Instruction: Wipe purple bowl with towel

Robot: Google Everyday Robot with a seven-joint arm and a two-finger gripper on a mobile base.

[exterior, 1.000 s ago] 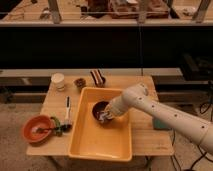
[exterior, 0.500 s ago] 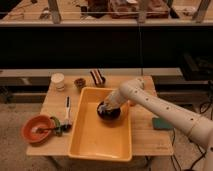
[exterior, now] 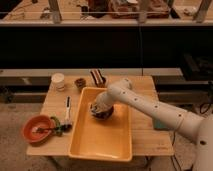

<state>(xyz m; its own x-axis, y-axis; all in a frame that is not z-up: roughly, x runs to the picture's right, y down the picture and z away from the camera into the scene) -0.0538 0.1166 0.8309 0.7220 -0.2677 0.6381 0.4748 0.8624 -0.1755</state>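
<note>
On the near left part of the wooden table (exterior: 145, 142) stands an orange-red bowl (exterior: 36, 129) with something pale inside it. Just to the right of it lies a small green thing (exterior: 61, 127) that I cannot name, and a thin black and white utensil (exterior: 67, 107) lies beside it, pointing away to the far side. At the far edge of the table stand a white cup (exterior: 58, 81), then a tiny brown bowl (exterior: 80, 83), then a dark striped thing (exterior: 98, 76), in a row from left to right.

A large yellow tray (exterior: 100, 142) fills the middle of the table. The purple bowl (exterior: 106, 115) stands inside it, in the far part, upright. The gripper (exterior: 98, 108) is down at the left side of this bowl, at its rim or inside it. A small pale grey patch shows there; it looks like the towel (exterior: 93, 106), but I cannot separate it clearly from the gripper. The gripper is closed; whether on something thin I cannot tell.

The white arm (exterior: 150, 107) comes from the near right corner and reaches left over the tray to the bowl. A flat green pad (exterior: 159, 124) lies on the right part of the table, partly hidden behind the arm.
</note>
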